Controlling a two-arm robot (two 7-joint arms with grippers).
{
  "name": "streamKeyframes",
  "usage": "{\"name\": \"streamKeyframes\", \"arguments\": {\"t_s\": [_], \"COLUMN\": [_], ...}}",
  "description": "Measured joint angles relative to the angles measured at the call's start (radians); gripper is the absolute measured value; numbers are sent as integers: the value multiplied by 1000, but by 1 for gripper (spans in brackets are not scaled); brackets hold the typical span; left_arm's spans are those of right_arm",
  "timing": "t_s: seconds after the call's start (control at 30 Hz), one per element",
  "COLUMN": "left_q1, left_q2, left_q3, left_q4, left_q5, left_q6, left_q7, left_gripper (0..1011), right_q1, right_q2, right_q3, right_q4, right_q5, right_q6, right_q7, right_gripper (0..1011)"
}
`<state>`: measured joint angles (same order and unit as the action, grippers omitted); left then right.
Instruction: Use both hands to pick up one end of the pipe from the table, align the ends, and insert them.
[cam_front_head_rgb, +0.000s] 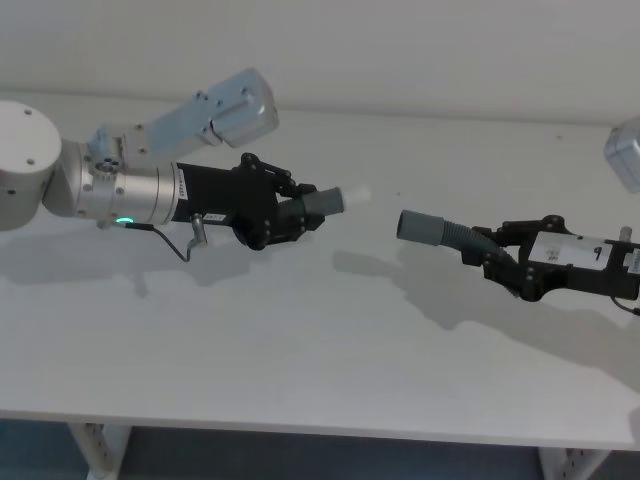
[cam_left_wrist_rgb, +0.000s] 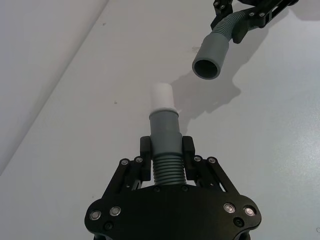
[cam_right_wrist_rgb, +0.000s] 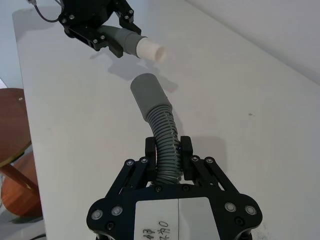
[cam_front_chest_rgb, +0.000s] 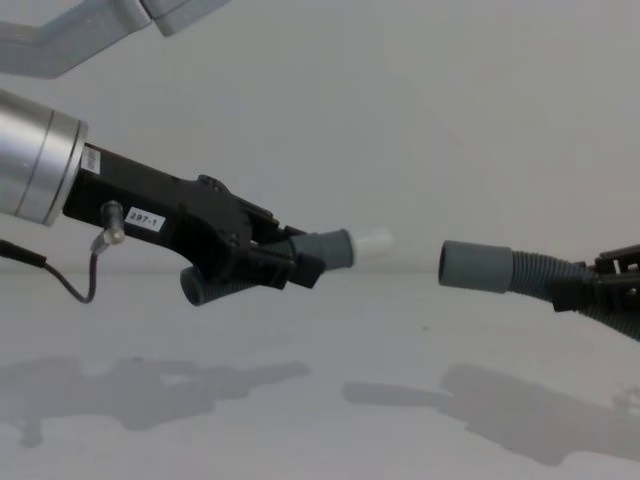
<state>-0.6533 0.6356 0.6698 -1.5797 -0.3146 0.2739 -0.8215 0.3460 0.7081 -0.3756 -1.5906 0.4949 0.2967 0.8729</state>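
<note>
Both pipe pieces hang above the white table, their ends facing across a short gap. My left gripper is shut on the ribbed part of one piece. Its grey cuff carries a white tip that points right. My right gripper is shut on the ribbed hose of the other piece. That piece's open grey cuff faces left. In the chest view the white tip sits slightly higher than the open cuff. The left wrist view shows the hollow cuff mouth off to one side of the tip.
A brown wooden stool stands beside the table's end. The table's front edge runs below both arms, with a plain wall behind. The left arm's silver wrist shows a green light.
</note>
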Motion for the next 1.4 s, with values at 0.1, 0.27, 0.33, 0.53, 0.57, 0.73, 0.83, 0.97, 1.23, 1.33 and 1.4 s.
{"name": "streamKeyframes", "arguments": {"t_s": [0.1,0.27,0.33,0.53,0.57,0.73,0.83,0.97,1.23,1.33,1.4], "left_q1": [-2,-5,-6,-10,-11,-15,-17,-20,-27,-29,-31], "left_q2": [1,3,4,5,6,7,7,8,5,4,3], "left_q3": [2,6,8,14,15,19,22,26,36,38,41], "left_q4": [1,2,3,4,4,4,5,6,13,15,17], "left_q5": [-1,-5,-7,-13,-15,-18,-20,-23,-28,-29,-30], "left_q6": [0,-4,-6,-11,-11,-13,-14,-15,-19,-20,-20], "left_q7": [0,-4,-8,-14,-15,-18,-19,-21,-22,-22,-22], "left_gripper": [354,353,354,354,353,353,353,354,354,353,353], "right_q1": [0,2,3,7,8,11,14,17,24,27,29], "right_q2": [1,2,2,2,1,1,0,0,-1,-1,-2], "right_q3": [-1,-4,-5,-10,-10,-14,-18,-21,-30,-34,-38], "right_q4": [0,0,1,4,4,7,9,11,16,17,18], "right_q5": [1,3,4,8,8,10,11,13,16,16,17], "right_q6": [0,-1,-2,-4,-5,-7,-8,-8,-10,-11,-11], "right_q7": [0,-4,-6,-10,-11,-14,-16,-19,-23,-23,-24], "right_gripper": [278,278,276,278,278,278,278,276,278,276,278]}}
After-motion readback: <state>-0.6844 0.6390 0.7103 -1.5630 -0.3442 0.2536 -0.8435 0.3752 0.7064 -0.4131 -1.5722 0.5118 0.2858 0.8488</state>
